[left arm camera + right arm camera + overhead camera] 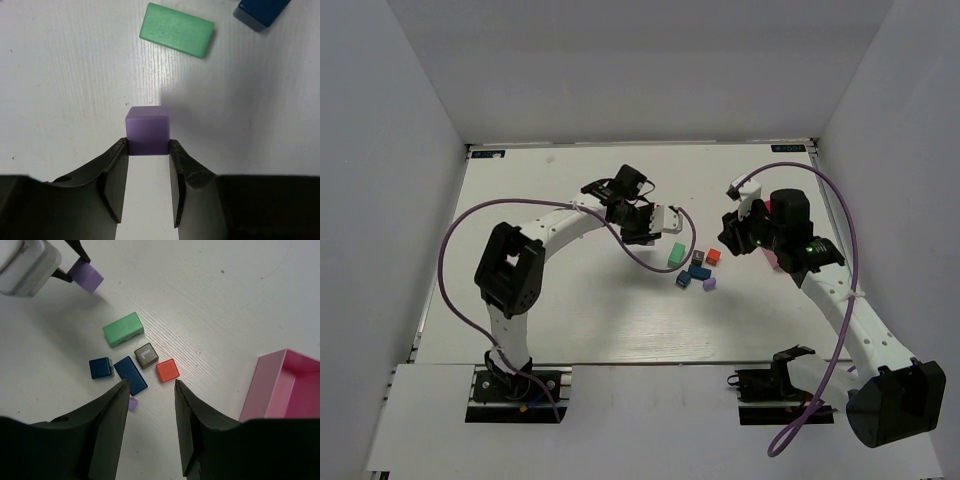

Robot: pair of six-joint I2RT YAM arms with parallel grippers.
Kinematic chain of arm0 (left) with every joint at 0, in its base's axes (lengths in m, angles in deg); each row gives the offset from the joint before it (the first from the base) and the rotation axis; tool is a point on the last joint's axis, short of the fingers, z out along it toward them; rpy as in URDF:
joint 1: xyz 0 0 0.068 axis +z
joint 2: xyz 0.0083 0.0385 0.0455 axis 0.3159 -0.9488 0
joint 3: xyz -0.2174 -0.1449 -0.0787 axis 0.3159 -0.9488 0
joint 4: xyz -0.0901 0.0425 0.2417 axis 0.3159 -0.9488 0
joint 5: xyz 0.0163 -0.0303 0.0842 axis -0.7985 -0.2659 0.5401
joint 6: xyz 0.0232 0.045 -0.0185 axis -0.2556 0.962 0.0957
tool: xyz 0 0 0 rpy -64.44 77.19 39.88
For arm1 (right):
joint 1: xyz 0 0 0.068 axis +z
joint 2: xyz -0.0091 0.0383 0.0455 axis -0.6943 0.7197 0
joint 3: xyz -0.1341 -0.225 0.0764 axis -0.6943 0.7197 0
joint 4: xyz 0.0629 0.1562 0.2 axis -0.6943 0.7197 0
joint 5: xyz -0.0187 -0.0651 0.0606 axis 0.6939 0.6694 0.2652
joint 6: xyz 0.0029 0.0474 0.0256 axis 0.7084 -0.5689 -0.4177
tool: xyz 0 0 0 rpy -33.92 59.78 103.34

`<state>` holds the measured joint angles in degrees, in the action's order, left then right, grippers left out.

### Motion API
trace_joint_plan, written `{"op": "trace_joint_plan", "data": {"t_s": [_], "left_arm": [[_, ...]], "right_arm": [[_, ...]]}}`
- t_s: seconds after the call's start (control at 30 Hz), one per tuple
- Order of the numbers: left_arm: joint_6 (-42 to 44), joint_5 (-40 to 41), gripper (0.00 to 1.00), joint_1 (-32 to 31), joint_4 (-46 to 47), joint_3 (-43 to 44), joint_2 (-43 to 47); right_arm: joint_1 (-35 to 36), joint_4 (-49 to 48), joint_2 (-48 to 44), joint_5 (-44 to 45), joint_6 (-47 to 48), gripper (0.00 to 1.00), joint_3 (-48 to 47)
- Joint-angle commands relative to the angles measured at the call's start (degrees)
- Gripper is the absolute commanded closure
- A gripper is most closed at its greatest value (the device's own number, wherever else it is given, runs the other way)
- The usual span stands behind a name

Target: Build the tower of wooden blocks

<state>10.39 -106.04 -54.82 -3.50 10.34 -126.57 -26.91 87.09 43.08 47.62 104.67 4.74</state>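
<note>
My left gripper (147, 147) is shut on a purple cube (147, 130) and holds it just above the table; the cube (86, 276) also shows at the right wrist view's top left. Beyond it lie a green bar (176, 30) and a blue block (262, 12). My right gripper (150, 382) hangs open over the loose wood blocks: green bar (123, 329), grey cube (146, 355), red cube (167, 370), blue bar (130, 375), blue cube (100, 368) and a small purple piece (132, 403). They lie singly, none stacked; no tower shows.
A pink tray (280, 385) stands to the right of the blocks, mostly under my right arm (790, 235) in the top view. White walls close in the table on three sides. Purple cables loop from both arms.
</note>
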Motion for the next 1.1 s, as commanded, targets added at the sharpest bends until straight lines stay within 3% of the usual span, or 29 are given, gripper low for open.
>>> {"op": "trace_joint_plan", "data": {"t_s": [0.0,0.13,0.67,1.0,1.07], "left_arm": [[3.56,-3.71,0.91,0.89,-2.90,2.92,-2.12],[3.56,-2.58,0.90,1.42,-5.44,4.42,-5.55],[1.27,4.64,0.82,1.95,-1.67,2.05,-5.56],[0.75,4.02,0.64,1.95,-1.14,-0.33,-5.56],[0.75,4.02,0.46,1.95,-1.14,-0.33,-5.56]], "right_arm": [[0.34,-0.98,-1.19,-0.69,0.91,0.53,-0.10],[0.17,-1.15,-1.36,-0.60,0.99,0.53,-0.02],[0.34,-1.16,-0.92,-0.17,1.17,0.51,-0.02],[0.17,-1.24,-0.84,-0.25,1.08,0.51,-0.10],[0.25,-1.15,-0.75,-0.17,1.26,0.51,-0.02]]}}
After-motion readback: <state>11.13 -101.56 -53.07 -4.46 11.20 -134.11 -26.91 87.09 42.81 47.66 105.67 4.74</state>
